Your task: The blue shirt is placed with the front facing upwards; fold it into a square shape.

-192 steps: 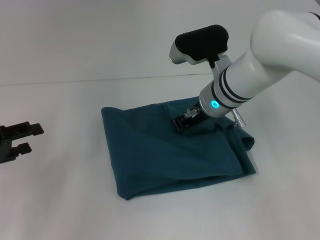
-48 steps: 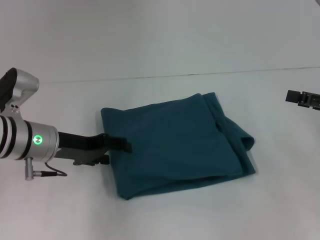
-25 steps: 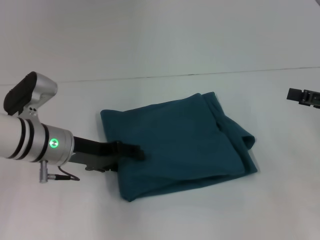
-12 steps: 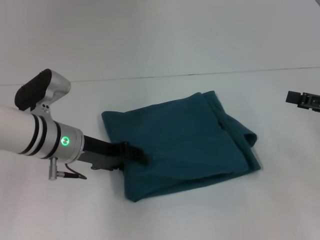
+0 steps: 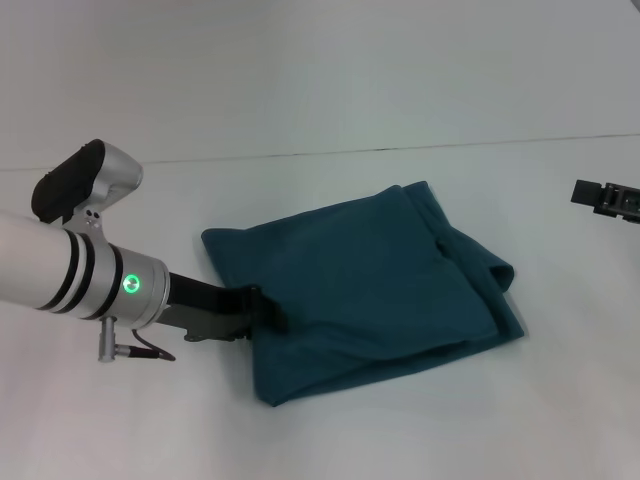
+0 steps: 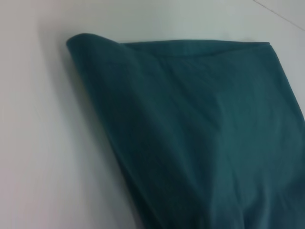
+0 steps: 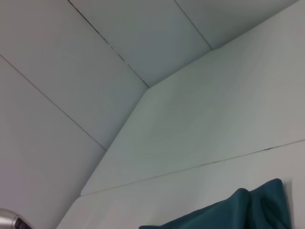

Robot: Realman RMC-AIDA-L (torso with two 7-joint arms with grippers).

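Head view: one blue shirt (image 5: 365, 285), folded to a rough square, lies mid-table (image 5: 320, 430); its 3 o'clock edge is lumpy and wants tidying. Left gripper (image 5: 268, 308) touches its 9 o'clock edge; its closing jaws pinch the cloth. Right gripper (image 5: 608, 199) is parked at 3 o'clock.

Left wrist view: one shirt, smooth.

Right wrist view: one shirt corner.
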